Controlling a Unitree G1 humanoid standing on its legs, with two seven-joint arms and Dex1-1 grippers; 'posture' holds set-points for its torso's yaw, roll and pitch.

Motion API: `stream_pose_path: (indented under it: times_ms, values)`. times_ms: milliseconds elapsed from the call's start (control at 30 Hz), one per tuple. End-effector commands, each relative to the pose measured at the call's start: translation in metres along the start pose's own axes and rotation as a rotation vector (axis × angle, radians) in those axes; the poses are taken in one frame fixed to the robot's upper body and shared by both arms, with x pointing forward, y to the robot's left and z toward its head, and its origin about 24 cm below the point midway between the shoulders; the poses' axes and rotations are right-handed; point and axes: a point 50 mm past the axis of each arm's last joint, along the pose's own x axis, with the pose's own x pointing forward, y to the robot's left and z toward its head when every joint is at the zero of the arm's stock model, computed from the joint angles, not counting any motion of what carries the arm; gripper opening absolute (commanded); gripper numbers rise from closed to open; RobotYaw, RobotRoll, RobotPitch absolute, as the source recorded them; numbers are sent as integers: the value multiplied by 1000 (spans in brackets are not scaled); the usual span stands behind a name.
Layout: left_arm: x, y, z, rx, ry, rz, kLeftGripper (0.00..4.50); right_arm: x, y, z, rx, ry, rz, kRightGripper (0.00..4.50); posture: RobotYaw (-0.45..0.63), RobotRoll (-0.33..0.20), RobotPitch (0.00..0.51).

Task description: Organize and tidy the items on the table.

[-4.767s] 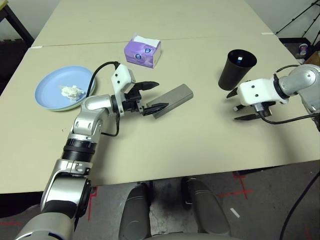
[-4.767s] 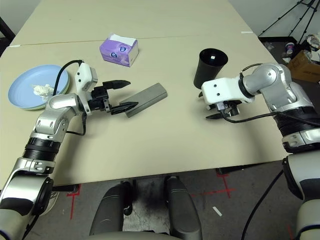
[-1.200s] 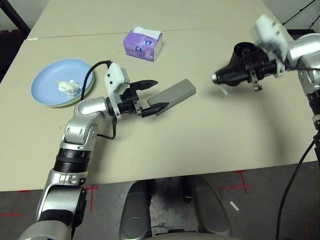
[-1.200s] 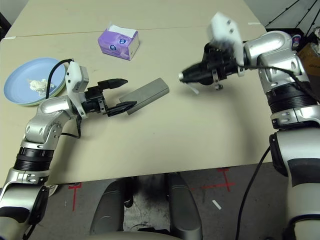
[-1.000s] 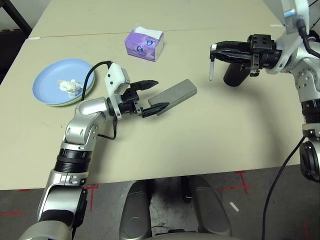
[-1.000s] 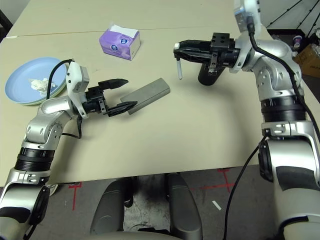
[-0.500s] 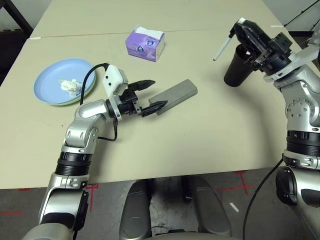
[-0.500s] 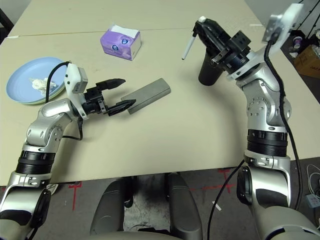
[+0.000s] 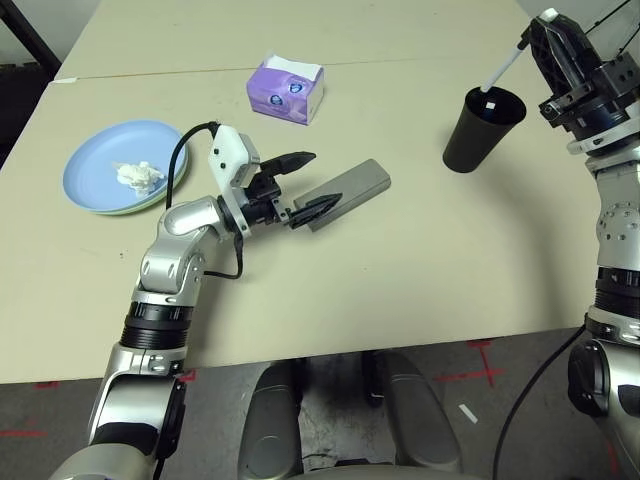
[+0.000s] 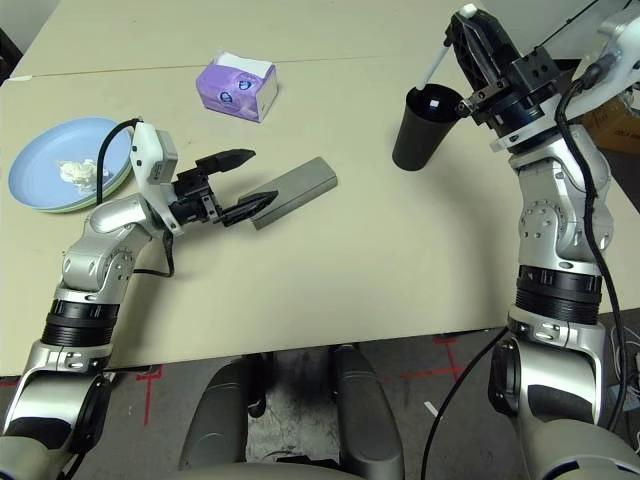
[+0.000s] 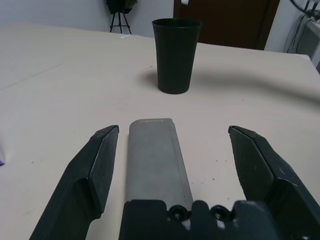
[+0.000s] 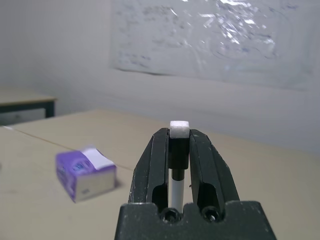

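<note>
Plates (image 9: 112,180) holding tissue (image 9: 137,176) lie near the table's (image 9: 400,280) left edge. Left gripper (image 9: 305,182), level, jaws wide, hovers above the case's (image 9: 348,193) end at centre; tabletop below. Upper right, right gripper (image 9: 540,28), raised, clamps a pen (image 9: 503,68) over the cup (image 9: 480,129).

Count: one black cup (image 9: 482,128), one white pen (image 9: 503,70), one grey case (image 9: 347,193), one purple tissue box (image 9: 286,88). Two plates (image 9: 95,175), blue stacked on green, and one tissue wad (image 9: 137,175). Case lies below the left pincer's (image 9: 308,182) fingers; pen pinched in the right pincer (image 10: 468,35), over the cup.
</note>
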Motion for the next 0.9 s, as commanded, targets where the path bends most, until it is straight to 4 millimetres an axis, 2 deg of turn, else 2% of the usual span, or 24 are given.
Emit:
stream_pose_path:
  times_ms: [33,467,833,900]
  values:
    - [0,-3,3,2,-16,-7,4500,-8,-6,-4,-40,30,-43,420,-109,0,183]
    - [-2,-2,3,-2,-1,-12,4500,-6,-1,-13,-65,72,-46,420,-102,0,185]
    - [-3,-1,2,-4,6,-12,4500,-5,-1,-14,-74,90,-65,4468,-103,0,184]
    - [-3,-1,2,-3,5,-11,4500,-5,-1,-14,-72,89,-66,4468,-102,0,184]
